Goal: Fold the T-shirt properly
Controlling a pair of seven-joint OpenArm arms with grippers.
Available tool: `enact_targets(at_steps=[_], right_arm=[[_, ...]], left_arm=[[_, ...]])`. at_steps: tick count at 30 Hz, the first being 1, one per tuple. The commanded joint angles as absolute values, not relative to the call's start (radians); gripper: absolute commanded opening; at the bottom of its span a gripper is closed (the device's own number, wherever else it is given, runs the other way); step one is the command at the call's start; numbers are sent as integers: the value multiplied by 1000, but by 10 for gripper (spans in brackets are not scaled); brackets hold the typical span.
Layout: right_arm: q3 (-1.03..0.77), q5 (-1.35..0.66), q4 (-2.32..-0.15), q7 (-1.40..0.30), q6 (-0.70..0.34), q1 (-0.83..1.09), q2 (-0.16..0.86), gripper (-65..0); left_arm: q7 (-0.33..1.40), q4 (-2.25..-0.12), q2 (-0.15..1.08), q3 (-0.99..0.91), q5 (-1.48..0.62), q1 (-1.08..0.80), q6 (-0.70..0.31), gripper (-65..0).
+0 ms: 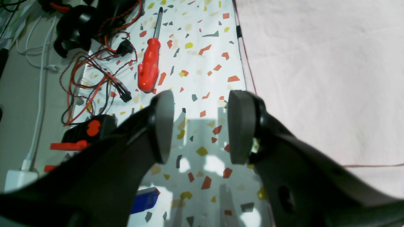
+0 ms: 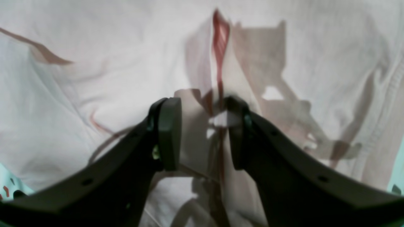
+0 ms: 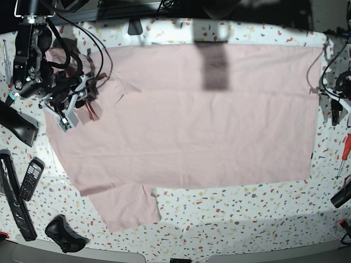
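Right wrist view: blurring the large pale pink cotton T-shirt (image 2: 94, 63); its edges are running out of frame.
Blue plastic object (image 1: 144, 200): hiding partly behind the left gripper's finger; identity unclear.
Red-handled screwdriver (image 1: 148, 64): tip is just below the top edge.

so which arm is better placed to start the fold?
Right, likely. Its tool is open straddling a raised ridge of the pale pink cotton T-shirt near a sleeve. The left tool is open over bare speckled table beside the shirt's edge, gripping nothing.
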State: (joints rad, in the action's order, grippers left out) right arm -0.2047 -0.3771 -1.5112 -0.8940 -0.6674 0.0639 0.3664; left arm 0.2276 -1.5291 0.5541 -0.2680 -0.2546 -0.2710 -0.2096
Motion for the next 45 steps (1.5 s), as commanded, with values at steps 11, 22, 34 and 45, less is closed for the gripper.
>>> enact_targets(at_steps=[11, 22, 34, 45], right_arm=[[-196, -325, -1525, -846, -672, 50, 382, -565], [-196, -237, -1525, -724, -669, 46, 382, -650], [-196, -269, -1525, -741, -665, 11, 382, -607], [-196, -269, -1502, -760, -657, 12, 382, -410]], left_arm=[[200, -1542, 577, -280, -252, -260, -202, -390], [200, -1542, 577, -280, -255, -261, -202, -390], [208, -1542, 576, -280, -255, -261, -202, -390], [208, -1542, 577, -280, -255, -261, -202, -390]])
